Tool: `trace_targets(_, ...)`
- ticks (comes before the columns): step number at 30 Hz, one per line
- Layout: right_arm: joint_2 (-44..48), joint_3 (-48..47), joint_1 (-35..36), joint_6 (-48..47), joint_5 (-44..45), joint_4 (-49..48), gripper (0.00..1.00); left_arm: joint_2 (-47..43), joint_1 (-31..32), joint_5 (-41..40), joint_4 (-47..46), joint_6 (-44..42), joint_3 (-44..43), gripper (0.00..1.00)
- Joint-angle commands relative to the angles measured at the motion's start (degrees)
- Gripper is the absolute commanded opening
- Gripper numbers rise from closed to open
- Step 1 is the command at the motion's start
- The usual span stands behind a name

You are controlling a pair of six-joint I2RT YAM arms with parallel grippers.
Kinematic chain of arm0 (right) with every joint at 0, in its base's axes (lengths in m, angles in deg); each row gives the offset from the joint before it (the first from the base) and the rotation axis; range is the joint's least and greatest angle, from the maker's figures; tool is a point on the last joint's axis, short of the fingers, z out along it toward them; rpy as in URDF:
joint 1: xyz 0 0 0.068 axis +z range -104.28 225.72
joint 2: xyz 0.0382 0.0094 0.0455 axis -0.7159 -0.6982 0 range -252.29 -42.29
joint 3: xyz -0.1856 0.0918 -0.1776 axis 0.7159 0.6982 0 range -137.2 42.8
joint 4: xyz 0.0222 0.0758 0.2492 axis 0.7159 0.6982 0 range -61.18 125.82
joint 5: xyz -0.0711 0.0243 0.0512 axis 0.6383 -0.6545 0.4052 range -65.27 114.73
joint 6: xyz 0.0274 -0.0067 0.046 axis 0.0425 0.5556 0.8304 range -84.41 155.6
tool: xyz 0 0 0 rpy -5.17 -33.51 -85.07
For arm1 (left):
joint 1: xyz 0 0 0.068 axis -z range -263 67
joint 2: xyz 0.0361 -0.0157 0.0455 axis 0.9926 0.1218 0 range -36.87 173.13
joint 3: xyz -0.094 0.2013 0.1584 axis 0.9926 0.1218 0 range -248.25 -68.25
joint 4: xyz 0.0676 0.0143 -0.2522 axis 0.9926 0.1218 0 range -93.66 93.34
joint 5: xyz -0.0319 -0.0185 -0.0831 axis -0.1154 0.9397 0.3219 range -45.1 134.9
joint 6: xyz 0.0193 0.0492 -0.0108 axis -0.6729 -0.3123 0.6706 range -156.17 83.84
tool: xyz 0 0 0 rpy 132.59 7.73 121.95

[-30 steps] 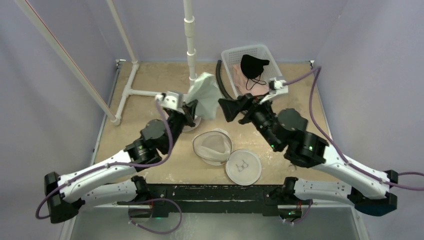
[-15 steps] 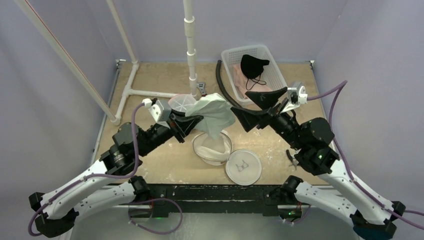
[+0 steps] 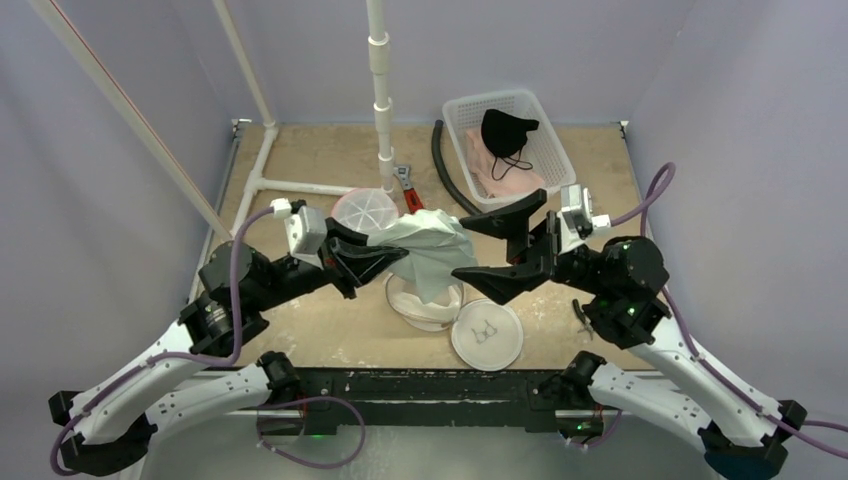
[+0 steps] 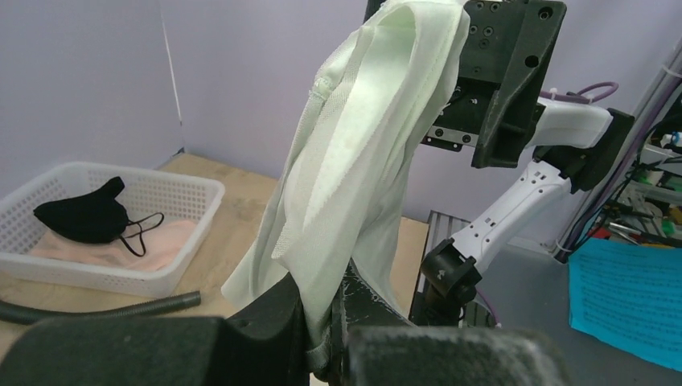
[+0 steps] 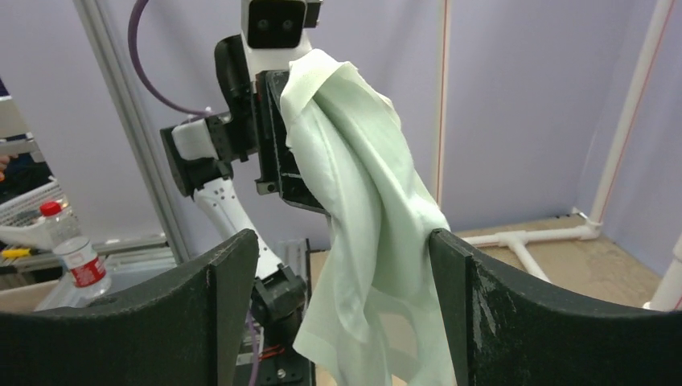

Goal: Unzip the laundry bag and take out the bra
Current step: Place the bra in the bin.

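Observation:
My left gripper (image 3: 385, 255) is shut on a pale green bra (image 3: 430, 245) and holds it in the air above the table's middle. The bra hangs from the pinched jaws in the left wrist view (image 4: 362, 161), with my left gripper (image 4: 326, 322) at its lower edge. My right gripper (image 3: 462, 250) is open, its fingers on either side of the hanging bra (image 5: 362, 201); in the right wrist view the right gripper (image 5: 342, 265) does not pinch it. The round white mesh laundry bag (image 3: 425, 297) lies open on the table below, its lid part (image 3: 487, 334) beside it.
A white basket (image 3: 545, 125) at the back right holds a black garment (image 3: 505, 130) and a pink one (image 3: 490, 168). A black hose (image 3: 440, 165) curves beside it. A white pipe stand (image 3: 380, 90), a pink-white round bag (image 3: 362, 208) and a red-handled tool (image 3: 407, 186) are at the back.
My left gripper has carried the bra toward the near side and to the right, over the mesh bag. My right gripper has swung toward the near side so its open fingers straddle the bra.

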Motion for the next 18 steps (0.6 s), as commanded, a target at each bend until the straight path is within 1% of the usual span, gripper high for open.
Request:
trace_targets(1, -2.4, -1.8, -0.2, 1.5, -4.9, -2.5, 0.78, 2.4, -0.3, 3.4, -2.5, 1.3, -2.6, 0.0)
trace_targets(4, -4.2, -2.2, -0.2, 1.8, -5.5, -2.4, 0.72, 4.1, -0.4, 4.5, -3.8, 1.3, -3.1, 0.0)
trace_targets(7, -5.3, -2.1, -0.2, 1.9, -4.7, -2.1, 0.63, 5.2, -0.3, 5.5, -5.0, 1.4, -3.4, 0.0)
trace_targets(9, -5.3, -1.6, -0.2, 2.1, -4.6, -2.8, 0.53, 5.8, -0.4, 5.7, -5.1, 1.4, -3.6, 0.0)
trace_targets(12, -5.2, -1.3, -0.2, 2.2, -4.5, -3.1, 0.43, 6.2, -0.3, 5.6, -5.0, 1.1, -3.5, 0.0)
trace_targets(16, -4.1, -0.6, -0.3, 1.7, -1.8, -2.3, 0.27, 5.5, -0.4, 4.3, -4.5, 0.5, -3.1, 0.0)
trace_targets(18, -3.5, -0.8, -0.3, 1.2, 0.1, -1.5, 0.19, 4.9, -0.4, 2.4, -3.7, 0.2, -3.0, 0.0)
